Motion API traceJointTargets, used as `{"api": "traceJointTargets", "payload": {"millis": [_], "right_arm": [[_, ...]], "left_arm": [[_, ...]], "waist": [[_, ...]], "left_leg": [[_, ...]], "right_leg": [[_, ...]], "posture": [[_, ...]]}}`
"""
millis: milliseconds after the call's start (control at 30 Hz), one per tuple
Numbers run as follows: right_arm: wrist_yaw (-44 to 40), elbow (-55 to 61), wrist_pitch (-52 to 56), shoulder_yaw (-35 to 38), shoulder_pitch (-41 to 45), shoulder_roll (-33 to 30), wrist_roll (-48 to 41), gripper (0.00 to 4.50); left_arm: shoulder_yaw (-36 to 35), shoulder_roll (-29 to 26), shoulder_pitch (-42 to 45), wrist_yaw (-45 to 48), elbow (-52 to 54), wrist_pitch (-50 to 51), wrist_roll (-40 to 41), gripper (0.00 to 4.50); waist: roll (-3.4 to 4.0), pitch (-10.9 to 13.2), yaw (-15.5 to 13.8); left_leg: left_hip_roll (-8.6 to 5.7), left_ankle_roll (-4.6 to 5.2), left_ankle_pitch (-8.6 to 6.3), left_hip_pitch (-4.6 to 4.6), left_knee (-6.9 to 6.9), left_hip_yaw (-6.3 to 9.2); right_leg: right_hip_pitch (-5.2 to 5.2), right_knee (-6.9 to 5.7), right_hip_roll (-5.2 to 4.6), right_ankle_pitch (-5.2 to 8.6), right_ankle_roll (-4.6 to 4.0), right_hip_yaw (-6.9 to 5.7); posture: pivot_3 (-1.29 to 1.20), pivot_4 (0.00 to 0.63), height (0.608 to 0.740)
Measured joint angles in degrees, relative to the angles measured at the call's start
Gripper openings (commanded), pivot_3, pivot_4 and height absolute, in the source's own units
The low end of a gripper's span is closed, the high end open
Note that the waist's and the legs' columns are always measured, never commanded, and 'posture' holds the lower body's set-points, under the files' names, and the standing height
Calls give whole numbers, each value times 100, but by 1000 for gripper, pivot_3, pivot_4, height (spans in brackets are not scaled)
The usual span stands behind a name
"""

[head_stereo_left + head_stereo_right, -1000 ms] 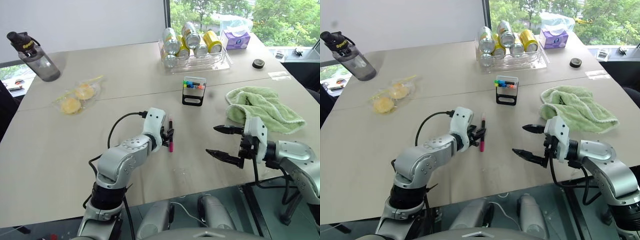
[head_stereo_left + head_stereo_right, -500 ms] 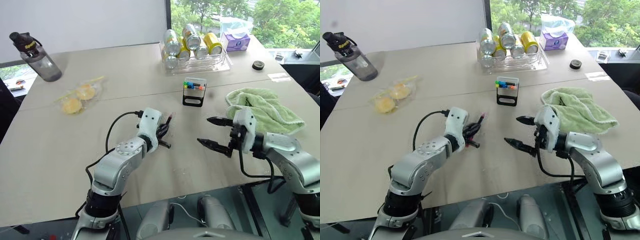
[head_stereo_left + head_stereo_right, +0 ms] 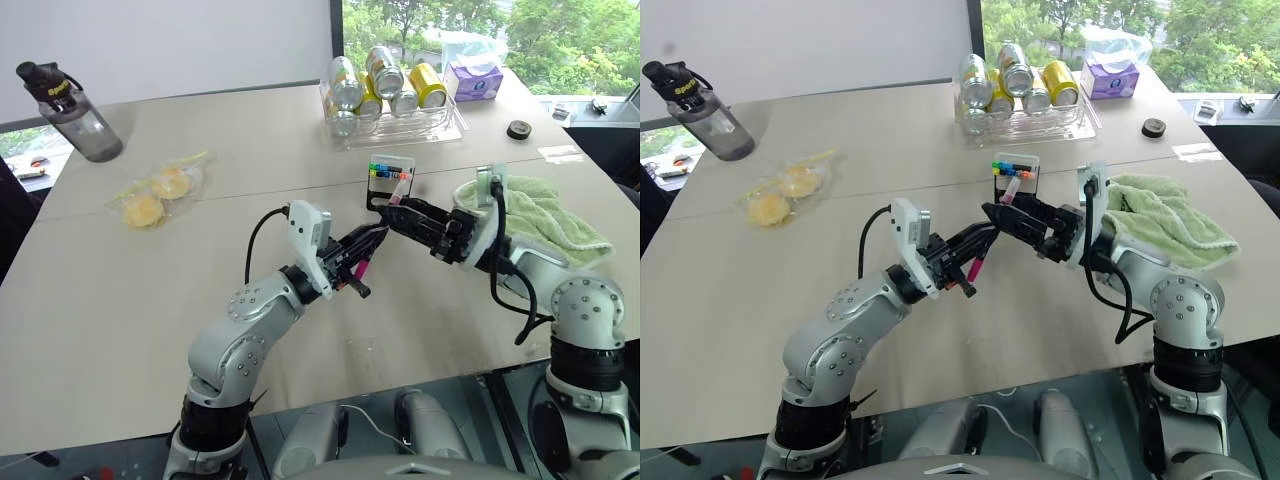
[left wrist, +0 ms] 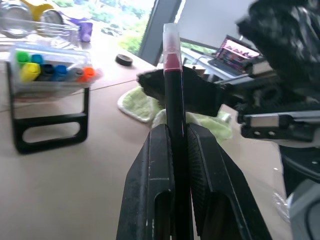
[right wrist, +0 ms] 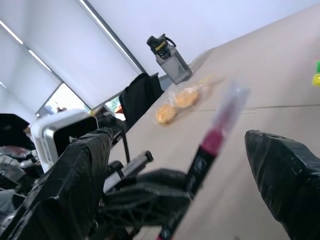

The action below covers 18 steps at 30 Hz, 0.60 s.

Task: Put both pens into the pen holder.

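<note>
Both arms had risen and met; the left gripper [image 3: 372, 240] clenched the magenta-ended pen [image 4: 173, 100], the right gripper [image 5: 165, 165] spread wide around its tip.

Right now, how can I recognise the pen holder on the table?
Start at the clear tray of cans at the table's far edge. Just nearer the robot stands the pen holder, beside the green towel. It alone is a small black stand showing a row of coloured marker caps.

You see a matt, smooth bench [image 3: 150, 300], a soft green cloth towel [image 3: 530, 215], shiny metal cans [image 3: 385, 80] in a clear plastic tray [image 3: 440, 128], and a glossy plastic pen [image 4: 172, 100].
</note>
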State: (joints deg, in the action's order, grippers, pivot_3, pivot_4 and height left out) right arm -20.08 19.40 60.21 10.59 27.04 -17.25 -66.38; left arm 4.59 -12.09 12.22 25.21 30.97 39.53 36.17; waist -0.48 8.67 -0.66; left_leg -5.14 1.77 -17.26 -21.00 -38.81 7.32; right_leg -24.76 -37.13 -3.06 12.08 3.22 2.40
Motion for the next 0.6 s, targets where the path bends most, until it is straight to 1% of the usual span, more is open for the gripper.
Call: {"api": "traceJointTargets", "payload": {"millis": [200,233,333,367,400,467,500,567,600], "right_arm": [[207,-182,112,-136,55,-19,-79,187],[209,-182,116,-142,69,-20,-82,71],[207,-185,109,-168,87,-42,-80,74],[195,-185,100,-176,89,-49,-75,74],[180,-185,66,-188,89,-63,-29,74],[128,-185,-34,-204,95,-107,64,74],[68,-183,-101,-228,104,-153,147,74],[-180,-136,-538,-413,129,-324,666,74],[-327,-120,-842,-465,163,-390,952,74]], "left_arm": [[4,-121,14,78,-17,2,79,0],[0,-124,16,78,-18,2,80,0],[-13,-131,17,64,-18,16,120,0],[-24,-133,16,51,-18,36,165,914],[-64,-141,16,54,-10,82,253,1159],[-83,-204,16,51,-3,116,308,2009],[-111,-229,16,24,-3,113,301,2532],[-173,-317,24,-91,-3,2,90,3594],[-210,-474,32,-120,-3,-66,-45,4013]], "waist": [[1,0,14],[1,0,16],[1,0,8],[1,0,10],[1,0,12],[1,0,11],[1,0,12],[1,1,16],[1,1,20]], "left_leg": [[0,0,0,0,4,-3],[1,0,0,0,5,-3],[1,0,0,0,6,-1],[1,0,0,0,6,-1],[1,0,0,0,6,-2],[1,0,0,0,8,-2],[1,0,0,1,9,-2],[1,0,0,1,10,-3],[2,-1,0,4,14,-4]], "right_leg": [[-1,3,1,0,0,4],[-1,3,1,0,0,3],[-1,4,2,0,0,1],[-1,5,1,0,0,1],[-1,6,2,0,0,2],[-1,6,2,0,0,1],[-1,6,2,0,0,1],[-1,7,4,0,0,1],[-1,7,5,0,0,3]], "posture": [[0,150,739],[0,150,739],[0,150,739],[0,150,739],[0,150,739],[0,150,739],[0,150,739],[0,150,739],[0,150,739]]}}
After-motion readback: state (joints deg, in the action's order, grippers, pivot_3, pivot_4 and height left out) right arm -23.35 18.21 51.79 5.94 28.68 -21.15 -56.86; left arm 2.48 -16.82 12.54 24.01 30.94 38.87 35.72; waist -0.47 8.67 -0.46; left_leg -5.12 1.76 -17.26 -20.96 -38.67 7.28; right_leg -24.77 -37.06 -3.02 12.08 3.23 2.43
